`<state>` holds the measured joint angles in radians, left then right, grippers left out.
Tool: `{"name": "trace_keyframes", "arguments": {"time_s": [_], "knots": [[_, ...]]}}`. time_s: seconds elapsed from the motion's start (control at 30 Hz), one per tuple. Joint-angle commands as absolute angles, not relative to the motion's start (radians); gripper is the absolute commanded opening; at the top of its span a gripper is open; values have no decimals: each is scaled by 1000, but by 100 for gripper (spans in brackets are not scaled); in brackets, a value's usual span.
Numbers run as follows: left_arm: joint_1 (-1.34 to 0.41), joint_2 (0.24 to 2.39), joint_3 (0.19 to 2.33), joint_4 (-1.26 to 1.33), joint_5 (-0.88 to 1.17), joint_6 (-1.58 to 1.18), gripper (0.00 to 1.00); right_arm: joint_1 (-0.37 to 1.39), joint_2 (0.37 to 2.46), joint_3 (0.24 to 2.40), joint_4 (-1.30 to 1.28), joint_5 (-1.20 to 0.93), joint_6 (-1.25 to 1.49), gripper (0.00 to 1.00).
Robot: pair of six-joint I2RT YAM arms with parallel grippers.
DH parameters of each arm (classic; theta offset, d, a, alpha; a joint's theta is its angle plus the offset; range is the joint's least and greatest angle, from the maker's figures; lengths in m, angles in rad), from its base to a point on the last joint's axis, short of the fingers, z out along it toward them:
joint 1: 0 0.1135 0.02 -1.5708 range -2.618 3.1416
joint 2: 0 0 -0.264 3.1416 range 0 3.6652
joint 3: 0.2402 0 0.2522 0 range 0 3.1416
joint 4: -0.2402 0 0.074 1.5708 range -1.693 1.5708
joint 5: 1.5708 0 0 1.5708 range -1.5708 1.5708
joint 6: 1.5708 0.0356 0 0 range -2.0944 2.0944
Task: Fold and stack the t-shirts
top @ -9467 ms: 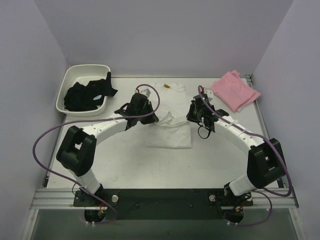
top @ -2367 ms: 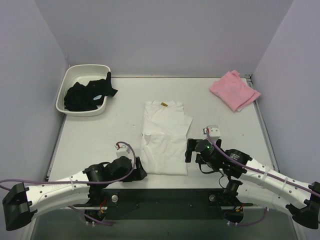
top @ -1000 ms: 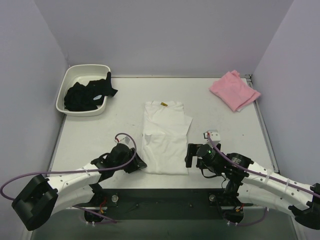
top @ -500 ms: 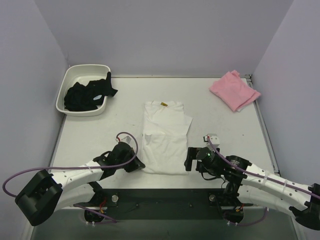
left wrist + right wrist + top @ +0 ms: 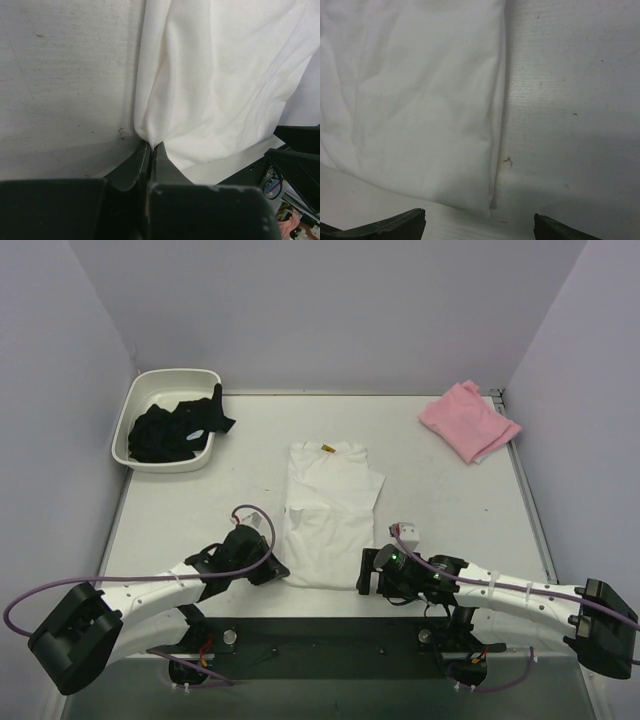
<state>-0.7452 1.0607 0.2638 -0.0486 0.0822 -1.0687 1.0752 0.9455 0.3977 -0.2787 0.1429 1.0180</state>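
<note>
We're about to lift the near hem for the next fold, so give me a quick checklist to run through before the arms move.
1. Left gripper pinched on the near left corner of the white t-shirt: ok.
2. All cloth layers caught in that pinch: cannot tell.
3. Right gripper closed on the near right corner: not ok. The jaws stand open and the corner lies just ahead of them, ungripped.
4. Pink t-shirt out of the fold path, at the far right corner: ok.
5. Tub with dark clothes apart from the shirt, far left: ok.
</note>
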Motion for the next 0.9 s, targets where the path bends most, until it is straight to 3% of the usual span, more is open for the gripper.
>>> {"name": "trace_keyframes", "arguments": {"time_s": [0.0, 0.2, 0.73, 0.87], "knots": [[-741, 1066, 212, -219, 15, -1020, 0, 1083, 968, 376, -206, 150, 1060, 88], [-741, 1058, 199, -216, 17, -1020, 0, 1085, 1014, 361, -161, 149, 1078, 81], [-739, 1065, 183, -202, 20, -1023, 0, 1088, 1068, 347, -124, 126, 1106, 44], [-739, 1075, 179, -192, 23, -1023, 0, 1091, 1071, 342, -126, 126, 1111, 39]]}}
